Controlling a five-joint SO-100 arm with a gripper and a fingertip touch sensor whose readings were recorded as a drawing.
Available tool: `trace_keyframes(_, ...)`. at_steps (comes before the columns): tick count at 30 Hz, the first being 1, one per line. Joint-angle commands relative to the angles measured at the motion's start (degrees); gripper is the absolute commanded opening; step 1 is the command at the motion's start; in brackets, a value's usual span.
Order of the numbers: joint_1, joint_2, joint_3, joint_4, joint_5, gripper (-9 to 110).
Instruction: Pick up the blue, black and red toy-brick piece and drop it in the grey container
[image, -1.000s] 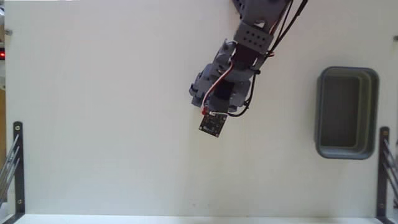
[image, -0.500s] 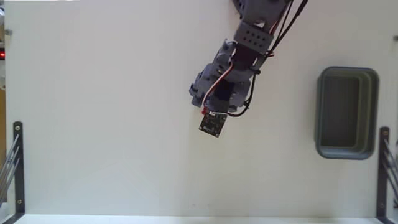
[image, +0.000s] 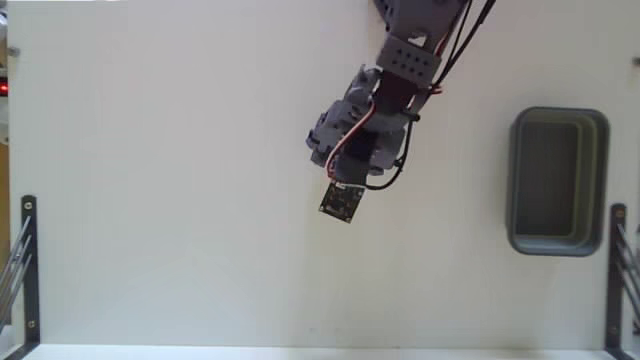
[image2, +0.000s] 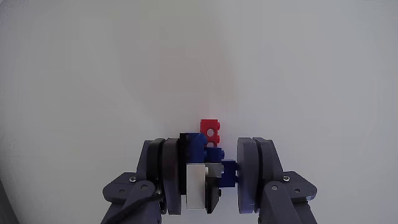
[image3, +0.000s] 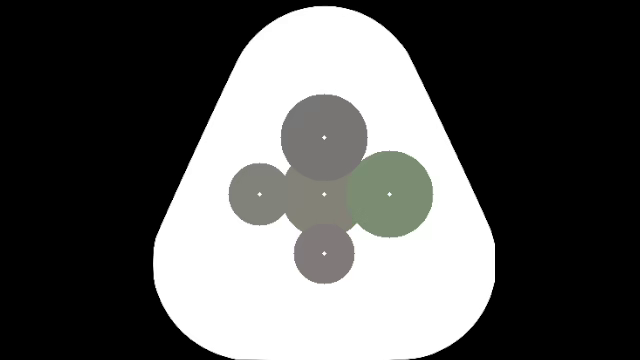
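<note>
Gripper (image2: 208, 177): closed on the brick piece (image2: 208, 152), over the table's (image: 180, 200) middle. Grey container (image: 557, 181): near the right edge, apart.

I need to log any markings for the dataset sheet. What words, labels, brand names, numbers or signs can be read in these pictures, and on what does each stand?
None can be read in either view.
The toy-brick piece between the claw fingers: plain faces, no print visible.
The grey container: no label visible.
The small circuit board on the arm: any print too small to read.
The white table: no marks.
</note>
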Motion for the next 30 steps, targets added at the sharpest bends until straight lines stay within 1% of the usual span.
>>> trace_keyframes(1, 1.14, 3.77, -5.77, 3.64, 0.26, 43)
trace_keyframes(30, 1.14, -2.29, -38.35, 30.16, 0.26, 43)
